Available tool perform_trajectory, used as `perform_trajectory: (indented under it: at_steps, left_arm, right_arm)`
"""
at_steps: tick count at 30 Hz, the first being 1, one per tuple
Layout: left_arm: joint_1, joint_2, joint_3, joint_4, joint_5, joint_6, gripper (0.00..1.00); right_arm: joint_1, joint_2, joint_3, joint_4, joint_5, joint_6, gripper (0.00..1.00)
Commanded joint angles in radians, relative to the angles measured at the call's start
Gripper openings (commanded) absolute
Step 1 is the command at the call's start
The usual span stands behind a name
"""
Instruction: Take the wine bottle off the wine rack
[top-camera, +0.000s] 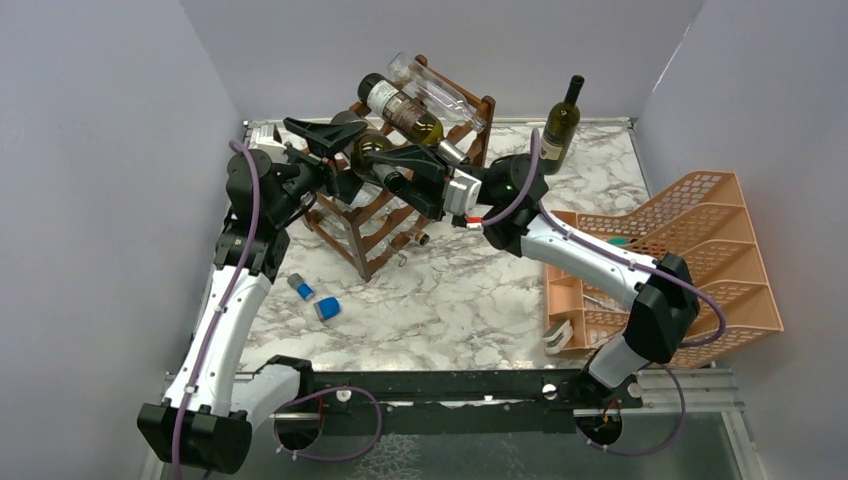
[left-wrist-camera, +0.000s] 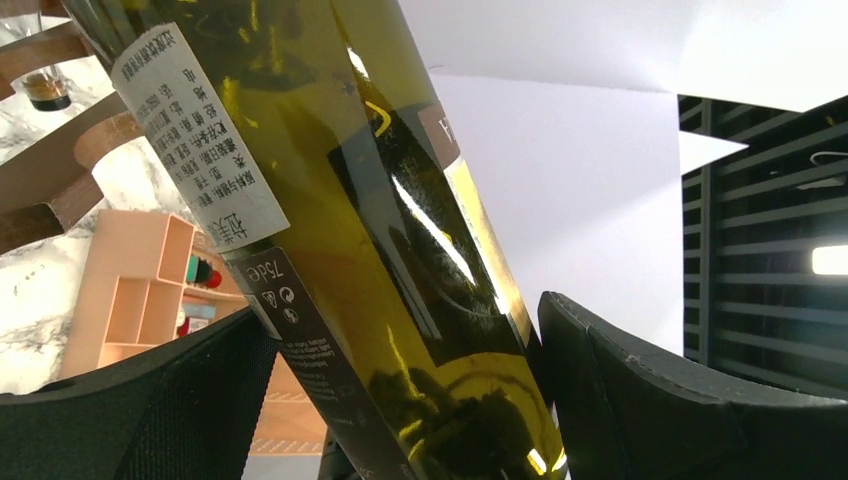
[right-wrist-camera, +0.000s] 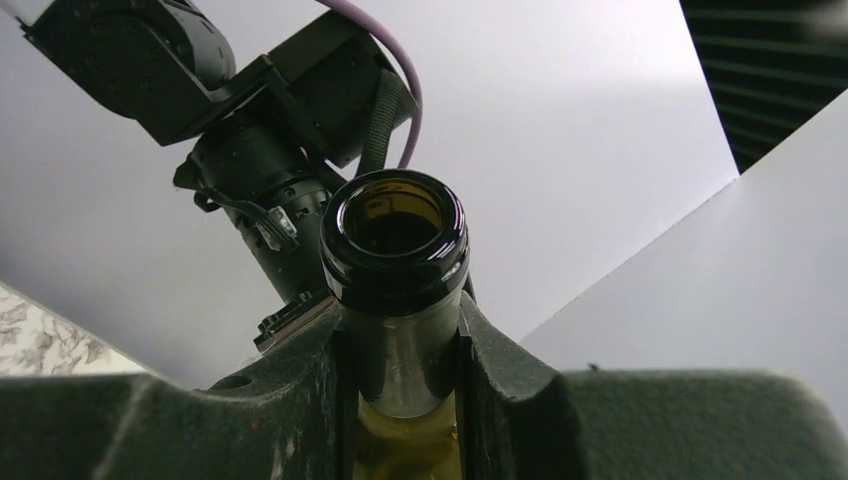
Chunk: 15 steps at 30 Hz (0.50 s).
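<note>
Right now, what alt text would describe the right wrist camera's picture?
Close-up of the open mouth of a dark green wine bottle, its neck clamped in the right gripper. Behind it is the left arm with a purple cable, against white walls.

The wine bottle (left-wrist-camera: 400, 250) is olive-green glass with a white label (left-wrist-camera: 200, 130). The wine rack (top-camera: 340, 240) is dark brown, the table (top-camera: 450, 290) white-grey marble, and the tray organiser (top-camera: 700, 230) orange.
</note>
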Motion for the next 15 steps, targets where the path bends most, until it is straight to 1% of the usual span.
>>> perform_trajectory:
  at_steps: [1,3,4,7,8,10,12,15]
  left_arm:
    - [-0.008,-0.084,-0.015,0.045,-0.005,0.094,0.99]
    - [-0.008,-0.119,-0.035,0.051,-0.042,0.104,0.99]
    - [-0.008,-0.139,-0.057,0.062,-0.054,0.079,0.99]
    - [-0.008,-0.184,-0.150,0.162,-0.064,-0.078,0.99]
    - [-0.008,-0.190,-0.164,0.168,-0.063,-0.130,0.99]
    - [-0.008,-0.190,-0.158,0.118,-0.052,-0.221,0.99]
    - [-0.008,-0.190,-0.133,0.043,-0.049,-0.280,0.99]
    - [-0.008,-0.210,-0.107,-0.005,-0.087,-0.301,0.99]
  right_arm:
    - [-0.013,-0.044,0.115,-0.002,0.275,-0.046,0.01]
    - [-0.013,-0.069,0.110,-0.034,0.281,-0.058,0.01]
    - [-0.014,-0.088,0.076,-0.020,0.262,-0.077,0.01]
    - [-0.013,-0.129,-0.043,0.144,0.132,-0.150,0.01]
    - [-0.014,-0.137,-0.060,0.154,0.084,-0.179,0.01]
    - [-0.013,-0.158,-0.065,0.109,0.018,-0.219,0.01]
    - [-0.013,-0.172,-0.086,0.088,0.004,-0.265,0.01]
    - [-0.014,-0.156,-0.117,0.164,0.088,-0.244,0.01]
